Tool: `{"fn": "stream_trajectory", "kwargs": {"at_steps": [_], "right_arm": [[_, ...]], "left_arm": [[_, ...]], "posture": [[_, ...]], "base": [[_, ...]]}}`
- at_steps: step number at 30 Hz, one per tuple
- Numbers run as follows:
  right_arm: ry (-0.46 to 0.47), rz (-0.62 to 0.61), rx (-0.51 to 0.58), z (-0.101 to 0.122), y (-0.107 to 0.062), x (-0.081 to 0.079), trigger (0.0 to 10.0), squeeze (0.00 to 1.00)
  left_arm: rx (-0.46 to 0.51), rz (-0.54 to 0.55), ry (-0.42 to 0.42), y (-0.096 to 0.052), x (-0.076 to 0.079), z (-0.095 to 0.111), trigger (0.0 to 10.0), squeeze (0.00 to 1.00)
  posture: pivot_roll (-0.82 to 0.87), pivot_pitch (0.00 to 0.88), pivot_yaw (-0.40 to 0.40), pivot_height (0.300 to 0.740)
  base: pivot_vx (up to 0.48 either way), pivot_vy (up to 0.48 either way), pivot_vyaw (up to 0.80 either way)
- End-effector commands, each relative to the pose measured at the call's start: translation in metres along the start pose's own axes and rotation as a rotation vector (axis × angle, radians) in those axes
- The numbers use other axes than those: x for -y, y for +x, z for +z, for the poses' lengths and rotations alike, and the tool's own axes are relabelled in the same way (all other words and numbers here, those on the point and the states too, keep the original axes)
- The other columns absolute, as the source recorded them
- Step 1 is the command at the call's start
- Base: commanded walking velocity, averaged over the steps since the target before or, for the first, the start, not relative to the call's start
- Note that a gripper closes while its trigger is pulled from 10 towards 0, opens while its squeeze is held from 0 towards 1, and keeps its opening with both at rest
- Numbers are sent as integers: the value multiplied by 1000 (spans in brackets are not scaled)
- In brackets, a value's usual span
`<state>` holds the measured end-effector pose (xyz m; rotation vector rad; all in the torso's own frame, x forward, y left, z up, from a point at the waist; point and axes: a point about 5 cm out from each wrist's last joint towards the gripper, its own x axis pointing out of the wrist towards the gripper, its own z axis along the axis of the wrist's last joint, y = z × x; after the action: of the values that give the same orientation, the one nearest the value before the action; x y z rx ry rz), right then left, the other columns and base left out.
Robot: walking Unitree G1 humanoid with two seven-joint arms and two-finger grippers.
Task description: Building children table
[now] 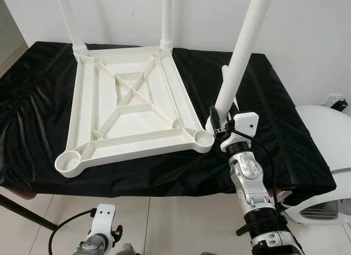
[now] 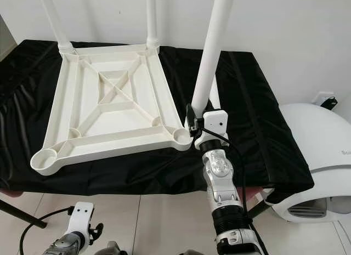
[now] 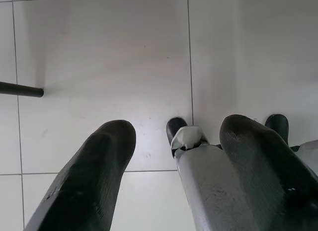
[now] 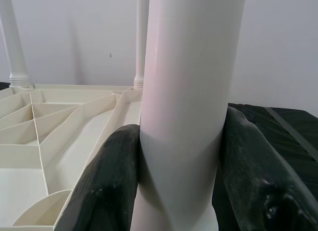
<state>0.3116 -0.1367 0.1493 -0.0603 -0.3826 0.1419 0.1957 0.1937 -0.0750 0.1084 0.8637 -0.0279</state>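
You have a white leg in your right gripper, with both black fingers pressed on its round sides near the low end. The leg leans up and away toward 1 o'clock. Its low end sits just beside the empty socket at the near right corner of the top.

The top lies upside down on the black cloth. Two legs already stand in the far corners, at 11 o'clock and 12 o'clock. The near left socket, at 8 o'clock, is empty too, so the job looks about half done.

The leg looks like a hard, smooth plastic tube. It is likely light but long, so the high end may swing and twist in your grip (a round, shiny thing can slip). Holding low, close to the end that goes in, looks right for aiming. Stand it straight up before you push it down.

The top looks stiff, with ribs under it. It may slide on the cloth when you push, so press gently.

Your left gripper hangs low over the floor tiles, fingers spread wide with nothing between them.
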Motion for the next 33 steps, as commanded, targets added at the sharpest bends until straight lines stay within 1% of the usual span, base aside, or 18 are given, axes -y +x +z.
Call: {"fn": "stream_trajectory", "kwargs": {"at_steps": [1, 10, 23, 24, 25, 27, 28, 30, 31, 33], "right_arm": [[-1, 1, 20, 3, 2, 0, 10000, 0], [-2, 2, 20, 3, 3, -1, 10000, 0], [2, 11, 23, 4, 3, -2, 10000, 0], [3, 10, 23, 3, 2, -2, 7255, 0], [6, 11, 24, 4, 2, -2, 10000, 0], [6, 11, 24, 4, 2, -2, 10000, 0], [9, 11, 24, 4, 2, -2, 4353, 0], [9, 11, 24, 4, 2, -2, 4353, 0], [7, 6, 23, 3, 2, -1, 10000, 0], [6, 0, 22, 4, 1, -2, 10000, 0]], "left_arm": [[-36, -48, -4, -2, 2, -10, 10000, 0], [-42, -45, -10, -3, 2, -13, 10000, 0], [-34, -45, -15, -2, 2, -10, 10000, 0], [-33, -46, -17, -2, 2, -10, 10000, 0], [-34, -46, -18, -2, 2, -10, 10000, 0], [-34, -46, -18, -2, 2, -10, 10000, 0], [-34, -47, -18, -2, 2, -11, 10000, 0], [-34, -47, -18, -2, 2, -11, 10000, 0], [-36, -46, -19, -3, 2, -12, 10000, 0], [-39, -43, -23, -4, 0, -14, 10000, 0]], "posture": [[7, 0, -1, 740], [9, 0, -1, 740], [11, 0, -2, 740], [10, 0, -2, 740], [10, 0, -1, 740], [10, 0, -1, 740], [10, 0, -1, 740], [10, 0, -1, 740], [11, 0, 0, 740], [14, 0, 3, 740]], "base": [[0, 0, 0], [0, 0, 0], [0, 0, 0], [0, 0, 0], [0, 0, 0], [0, 0, 0], [0, 0, 0], [0, 0, 0], [0, 0, 0], [0, 0, 0]]}}
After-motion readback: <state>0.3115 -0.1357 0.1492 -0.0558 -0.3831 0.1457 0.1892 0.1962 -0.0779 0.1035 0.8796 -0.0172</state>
